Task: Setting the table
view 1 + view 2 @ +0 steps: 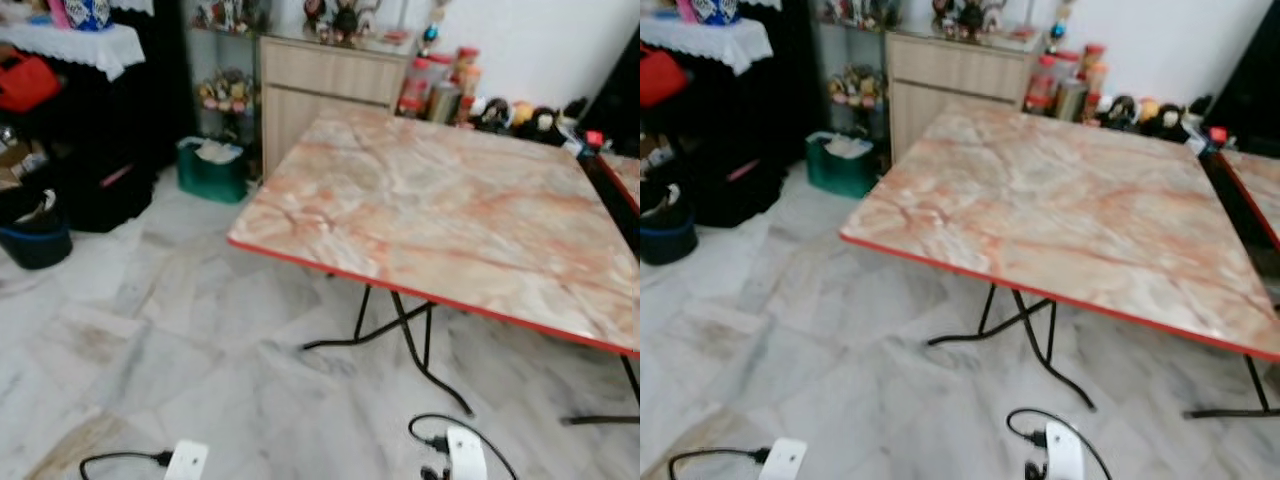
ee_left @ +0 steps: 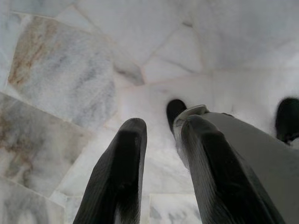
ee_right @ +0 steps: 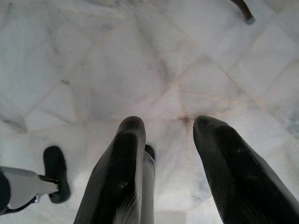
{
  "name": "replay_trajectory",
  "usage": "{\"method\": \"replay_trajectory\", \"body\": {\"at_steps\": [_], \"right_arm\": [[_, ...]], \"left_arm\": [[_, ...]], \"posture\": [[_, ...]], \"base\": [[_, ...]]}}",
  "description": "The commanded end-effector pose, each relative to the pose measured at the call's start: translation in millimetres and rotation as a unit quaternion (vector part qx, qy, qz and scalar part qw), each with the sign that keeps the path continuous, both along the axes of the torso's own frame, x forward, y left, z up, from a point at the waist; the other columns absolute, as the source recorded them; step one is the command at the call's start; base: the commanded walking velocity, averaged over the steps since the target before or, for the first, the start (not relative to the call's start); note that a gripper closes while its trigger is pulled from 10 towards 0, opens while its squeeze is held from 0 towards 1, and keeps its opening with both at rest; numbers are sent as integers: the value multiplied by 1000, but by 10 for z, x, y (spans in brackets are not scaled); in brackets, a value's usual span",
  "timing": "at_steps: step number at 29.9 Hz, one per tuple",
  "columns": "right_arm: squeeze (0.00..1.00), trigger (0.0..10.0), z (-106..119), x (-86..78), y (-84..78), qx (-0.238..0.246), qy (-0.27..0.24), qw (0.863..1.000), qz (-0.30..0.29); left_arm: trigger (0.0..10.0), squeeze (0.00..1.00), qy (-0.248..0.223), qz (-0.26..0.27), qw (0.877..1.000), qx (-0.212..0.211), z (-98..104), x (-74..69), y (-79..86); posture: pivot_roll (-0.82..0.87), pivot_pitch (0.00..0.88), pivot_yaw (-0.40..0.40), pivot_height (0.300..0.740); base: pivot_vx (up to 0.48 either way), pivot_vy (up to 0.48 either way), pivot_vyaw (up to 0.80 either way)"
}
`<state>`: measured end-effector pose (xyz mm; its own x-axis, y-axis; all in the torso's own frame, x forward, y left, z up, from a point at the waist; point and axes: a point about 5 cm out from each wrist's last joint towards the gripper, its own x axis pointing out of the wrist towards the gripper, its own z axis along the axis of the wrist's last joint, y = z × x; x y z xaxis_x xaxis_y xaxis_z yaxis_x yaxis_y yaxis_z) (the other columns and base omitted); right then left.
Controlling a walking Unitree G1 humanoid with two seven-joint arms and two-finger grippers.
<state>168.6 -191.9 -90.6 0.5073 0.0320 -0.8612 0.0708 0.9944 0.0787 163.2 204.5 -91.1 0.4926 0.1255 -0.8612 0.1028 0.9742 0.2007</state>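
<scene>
1. The table (image 1: 450,200) fills the centre and right of the head views, its marble-patterned top bare, with a red edge and black folding legs.
2. The left gripper (image 2: 161,135) hangs over the floor (image 2: 70,70); its fingers (image 2: 121,168) are spread with nothing between them.
3. The right gripper (image 3: 168,133) also hangs over the floor, its fingers apart and holding nothing.
4. A cabinet (image 1: 325,85) stands at upper centre, a green bin (image 1: 213,170) to its left.
5. Jars (image 1: 440,85) sit behind the table's far edge.
</scene>
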Motion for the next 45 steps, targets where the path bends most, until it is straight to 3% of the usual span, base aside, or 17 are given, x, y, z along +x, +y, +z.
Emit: {"method": "replay_trajectory", "body": {"at_steps": [1, 41, 45], "right_arm": [[0, 10000, 14, -3, -104, -11, -2, 1000, -10], [0, 10000, 9, -11, -91, -13, 2, 1000, -2], [0, 10000, 6, -16, -92, -13, 3, 1000, -3]], "left_arm": [[10000, 0, -1, -3, 1000, -12, -4, 21, -83], [10000, 0, 7, -8, 1000, -10, -17, -30, -22], [10000, 0, -3, 16, 1000, -14, -17, -40, -9]], "posture": [[88, 0, -71, 740], [67, 0, -50, 740], [64, 0, -48, 740]], "base": [[0, -461, 0], [0, -455, 0], [0, 0, 0]]}}
